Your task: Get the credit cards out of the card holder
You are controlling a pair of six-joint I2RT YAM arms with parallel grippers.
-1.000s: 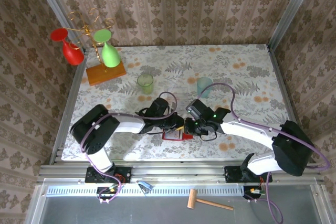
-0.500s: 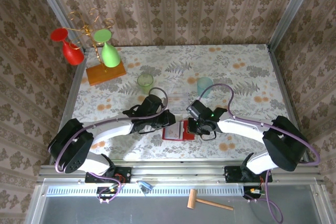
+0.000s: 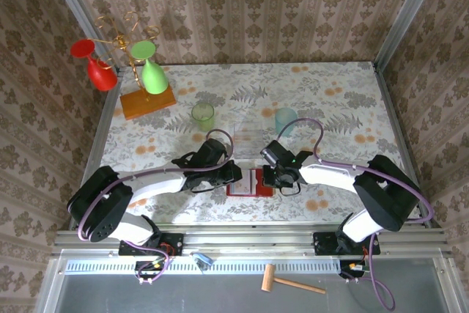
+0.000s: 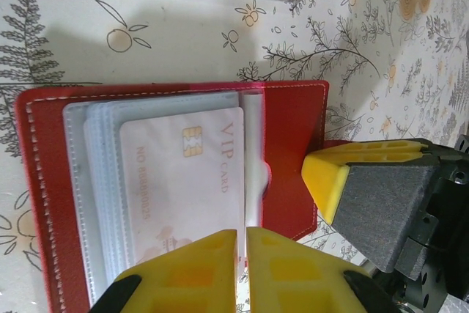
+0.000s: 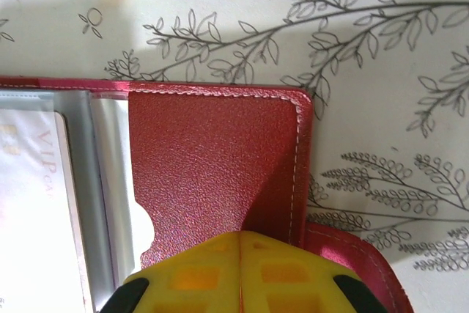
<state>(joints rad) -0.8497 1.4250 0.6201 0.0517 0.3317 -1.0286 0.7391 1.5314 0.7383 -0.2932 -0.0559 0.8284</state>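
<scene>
The card holder [image 3: 249, 183] lies open and flat on the flowered table, a red wallet [image 4: 289, 144] with clear inner pockets. A pale pink credit card [image 4: 183, 174] marked VIP sits in its top pocket, its edge also visible in the right wrist view [image 5: 29, 203]. My left gripper [image 4: 242, 243] is shut to a sliver at the wallet's near edge, where the card's side and a clear pocket strip [image 4: 253, 159] meet; whether it pinches either is unclear. My right gripper [image 5: 240, 243] is shut, its tips resting on the red right flap [image 5: 212, 159]. Both grippers [image 3: 236, 174] [image 3: 265, 176] flank the wallet.
A clear plastic box [image 3: 249, 133] sits just behind the wallet. A green cup [image 3: 203, 115] and a pale blue cup [image 3: 285, 119] stand further back. An orange block [image 3: 148, 102] with a wire stand holding red and green glasses is at the back left.
The right jaws have closed the last bit over the red flap. The left arm has shifted to the left, its gripper now at the wallet's left side. The wallet now lies flatter.
</scene>
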